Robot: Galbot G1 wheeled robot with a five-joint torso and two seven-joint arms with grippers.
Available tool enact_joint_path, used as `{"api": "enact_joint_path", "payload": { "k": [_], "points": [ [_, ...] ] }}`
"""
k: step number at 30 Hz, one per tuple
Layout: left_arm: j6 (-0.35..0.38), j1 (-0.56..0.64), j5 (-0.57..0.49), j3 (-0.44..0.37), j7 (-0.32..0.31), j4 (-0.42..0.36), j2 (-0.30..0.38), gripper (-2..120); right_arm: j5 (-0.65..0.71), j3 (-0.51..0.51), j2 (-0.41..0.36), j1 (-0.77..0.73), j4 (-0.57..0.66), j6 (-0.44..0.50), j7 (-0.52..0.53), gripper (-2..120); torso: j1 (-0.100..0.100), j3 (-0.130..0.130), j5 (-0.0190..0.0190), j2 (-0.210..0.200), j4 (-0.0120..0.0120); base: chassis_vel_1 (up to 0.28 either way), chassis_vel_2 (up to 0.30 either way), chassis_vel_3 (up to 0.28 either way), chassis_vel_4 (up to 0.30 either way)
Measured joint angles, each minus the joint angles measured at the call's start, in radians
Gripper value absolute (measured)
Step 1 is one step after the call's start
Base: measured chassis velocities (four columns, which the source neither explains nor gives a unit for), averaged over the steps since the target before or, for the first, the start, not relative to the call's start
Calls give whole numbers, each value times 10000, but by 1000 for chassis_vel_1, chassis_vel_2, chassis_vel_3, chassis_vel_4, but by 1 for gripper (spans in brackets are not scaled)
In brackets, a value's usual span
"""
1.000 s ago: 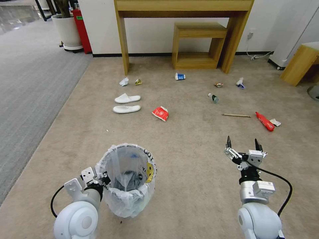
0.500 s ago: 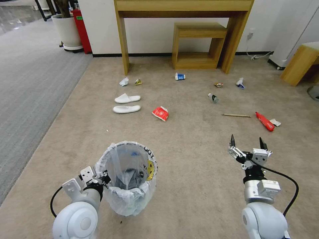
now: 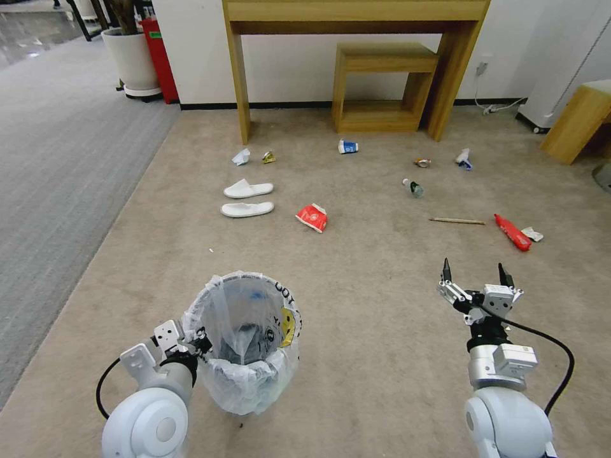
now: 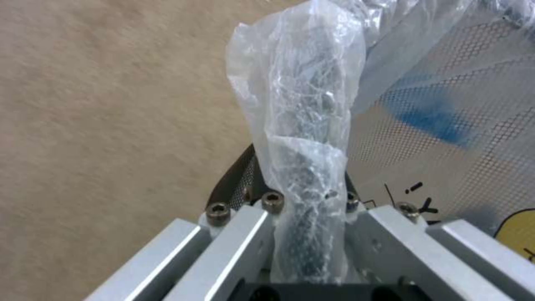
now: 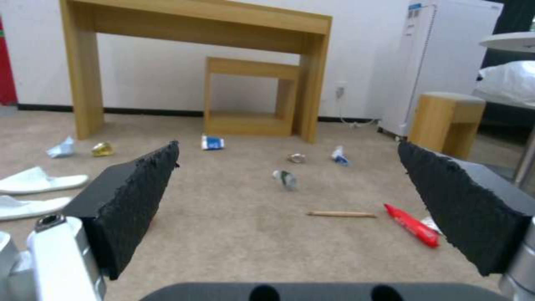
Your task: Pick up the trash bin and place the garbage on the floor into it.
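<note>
On the beige carpet floor (image 3: 356,267) just ahead of the robot, the trash bin (image 3: 245,340) stands low on its left side, its crinkly clear liner puffed over the rim, and the left gripper (image 3: 194,343) is clamped onto that rim — the left wrist view shows the fingers closed on the mesh wall with a fold of the liner (image 4: 298,125) pinched between them. The right gripper (image 3: 474,280) hangs free over bare carpet on the other side, its two dark pads spread wide with nothing between them. The garbage lies well apart from both, scattered toward the wooden table (image 3: 356,19): two white slippers (image 3: 247,198), a red snack bag (image 3: 312,217), a blue-white paper cup (image 3: 347,147), a small bottle (image 3: 413,187), a wooden stick (image 3: 456,221), and a long red wrapper (image 3: 513,232), with smaller scraps beyond. Whether the bin is lifted or resting on the carpet cannot be told. By my reading the bin-grasping step is done and collecting has not begun — all the litter sits out of reach. The next move probably calls for bringing the robot closer, bin in hand, so the open right gripper can come down on the nearest piece, likely the stick or the red wrapper.
</note>
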Motion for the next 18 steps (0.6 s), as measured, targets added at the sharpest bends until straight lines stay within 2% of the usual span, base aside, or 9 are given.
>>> {"api": "enact_joint_path", "payload": {
  "k": [18],
  "points": [
    [-111,32,152,-4,58,109,-25,1,-50,-23,14,22,-137,301,-18,100,-1,0,1,0,-1,201,199,-196,-200]
  ]
}}
